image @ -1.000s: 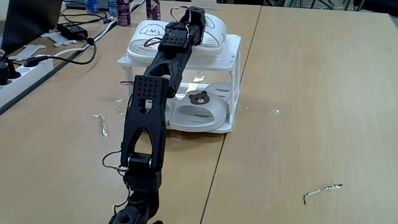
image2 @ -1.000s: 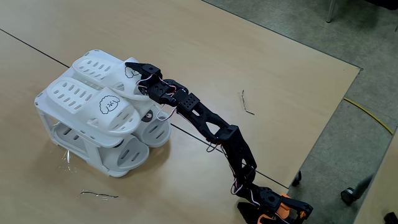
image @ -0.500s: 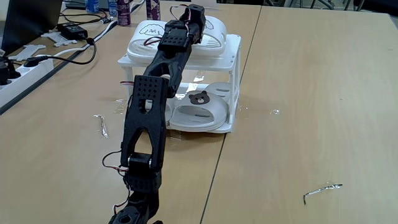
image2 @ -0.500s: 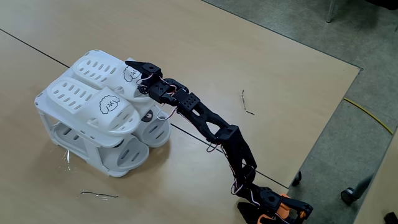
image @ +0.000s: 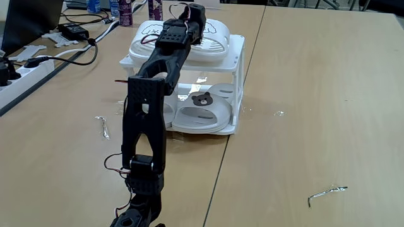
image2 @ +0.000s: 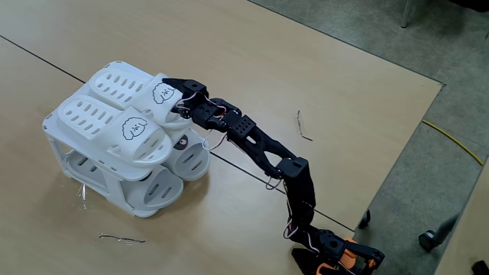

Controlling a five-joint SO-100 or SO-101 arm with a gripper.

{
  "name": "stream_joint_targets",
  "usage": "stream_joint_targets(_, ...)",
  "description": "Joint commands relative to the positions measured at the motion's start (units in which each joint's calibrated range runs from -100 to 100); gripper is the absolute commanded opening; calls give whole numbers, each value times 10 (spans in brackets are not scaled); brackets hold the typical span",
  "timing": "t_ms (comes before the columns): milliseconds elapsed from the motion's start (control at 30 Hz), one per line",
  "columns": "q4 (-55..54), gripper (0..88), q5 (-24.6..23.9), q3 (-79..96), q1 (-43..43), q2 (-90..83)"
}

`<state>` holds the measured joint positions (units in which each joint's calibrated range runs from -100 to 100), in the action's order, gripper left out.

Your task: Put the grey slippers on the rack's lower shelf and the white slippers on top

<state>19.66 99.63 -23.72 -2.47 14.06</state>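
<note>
While both pairs sit stacked on it, the small white plastic two-level rack (image2: 55,128) stands left of the jaws in a fixed view. Items, left to right there:
- white foam slippers with drawn dog faces (image2: 122,126), side by side on the slotted top board (image: 235,47), one dog-face strap just beside the jaws;
- pale grey foam slippers with brown bear faces (image: 203,108), on the glossy lower shelf (image: 235,128), below the jaws;
- black two-finger gripper (image2: 170,82), over the farther white slipper's toe; jaws part open.
</note>
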Motion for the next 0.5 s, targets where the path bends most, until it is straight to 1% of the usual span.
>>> stream_joint_targets(0,-3,309,4,17,1,-91)
stream_joint_targets(467,-3,307,4,164,1,-194)
